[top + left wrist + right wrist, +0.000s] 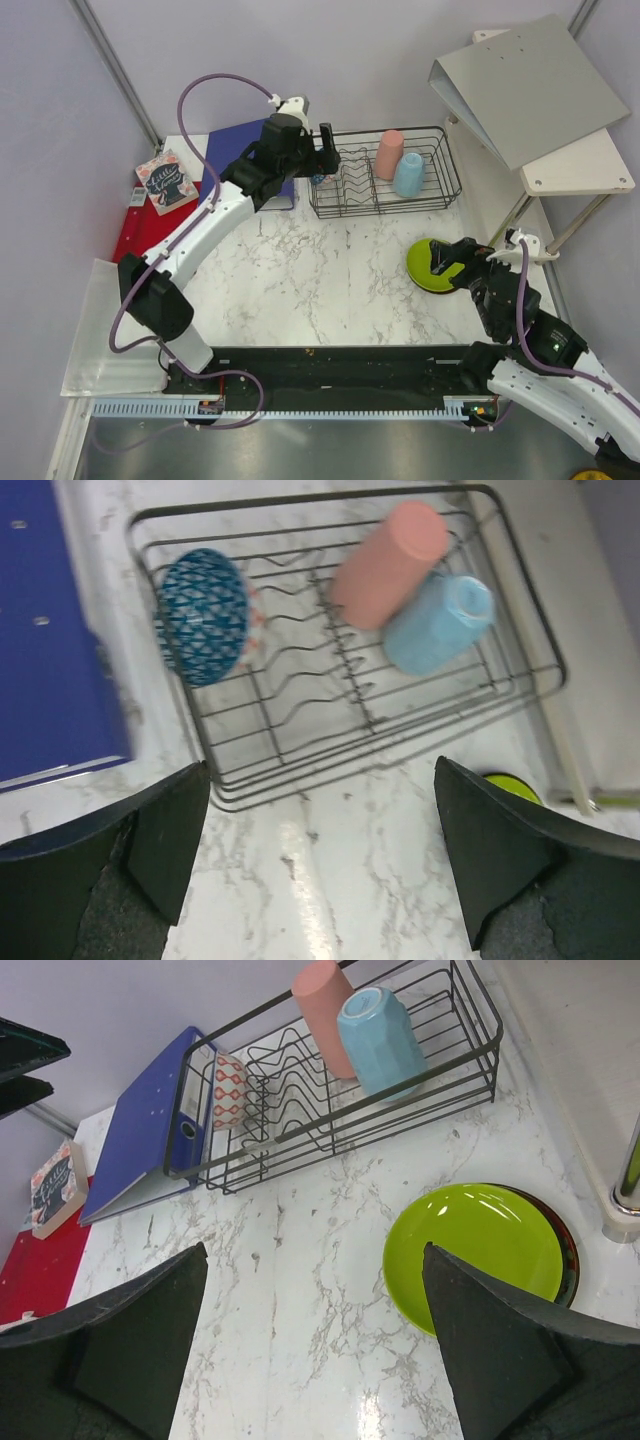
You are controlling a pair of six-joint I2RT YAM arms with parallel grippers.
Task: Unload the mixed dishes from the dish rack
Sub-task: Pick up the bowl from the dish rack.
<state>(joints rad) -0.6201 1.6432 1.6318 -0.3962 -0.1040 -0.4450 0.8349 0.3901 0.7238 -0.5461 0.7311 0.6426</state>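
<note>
Jaws both wide open, small blue patterned bowl in dish rack beyond left, lime-green bowl ahead of right.

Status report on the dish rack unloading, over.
Left gripper open over dish rack's left end, right gripper open above lime-green bowl on the table. Small blue patterned bowl, pink cup, light blue cup in rack. Nothing blocking them.

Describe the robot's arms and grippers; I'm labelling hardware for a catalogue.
The left arm and right arm have white links, black joints and a purple cable along each. The left gripper and right gripper carry broad, black, wedge-shaped fingers.
</note>
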